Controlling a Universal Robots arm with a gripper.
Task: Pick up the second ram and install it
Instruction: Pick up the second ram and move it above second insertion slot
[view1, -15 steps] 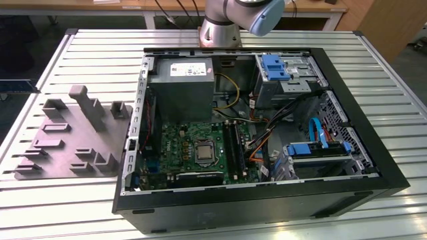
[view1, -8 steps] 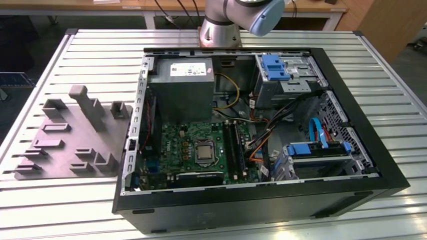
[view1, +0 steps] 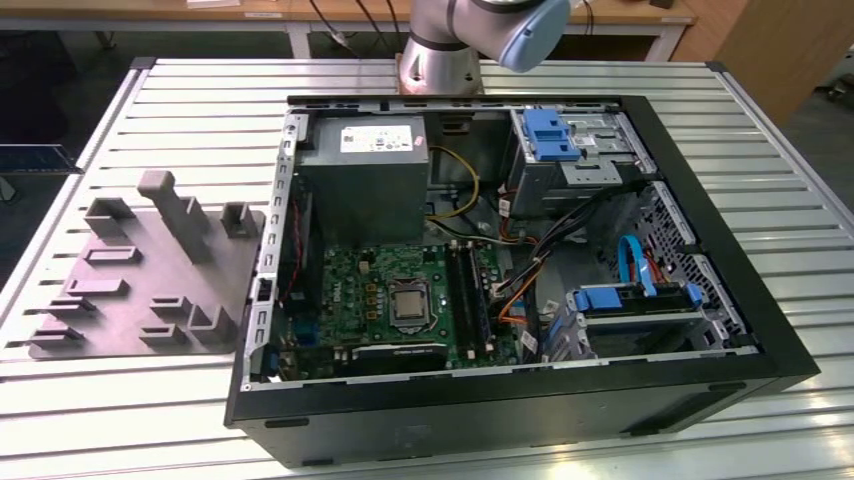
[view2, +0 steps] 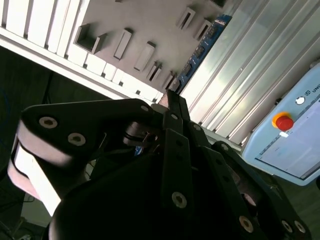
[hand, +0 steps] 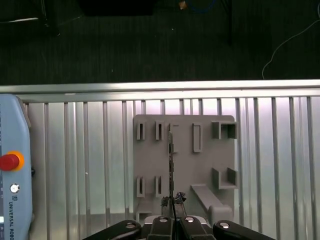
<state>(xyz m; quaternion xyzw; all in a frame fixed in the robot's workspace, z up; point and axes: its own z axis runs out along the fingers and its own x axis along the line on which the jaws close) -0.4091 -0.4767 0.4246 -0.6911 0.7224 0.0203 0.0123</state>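
The second ram (view2: 200, 50), a thin dark blue stick with a row of chips, is clamped between my gripper's fingers. My gripper (view2: 170, 95) is shut on one end of it. In the first wrist view the ram (hand: 171, 160) shows edge-on, reaching out from the gripper (hand: 172, 202). It hangs well above the grey fixture tray (hand: 200, 165). That tray (view1: 134, 290) lies on the slatted table at the exterior view's left, beside the open computer case (view1: 694, 200). The long black memory slots (view1: 470, 290) run along the motherboard inside the case.
A grey power-supply box (view1: 363, 170), blue drive brackets (view1: 550, 135) and loose cables (view1: 534, 270) crowd the case. A teach pendant (hand: 12, 165) with a red stop button (view2: 283, 121) lies on the table near the tray. The arm's base (view1: 441, 60) stands behind the case.
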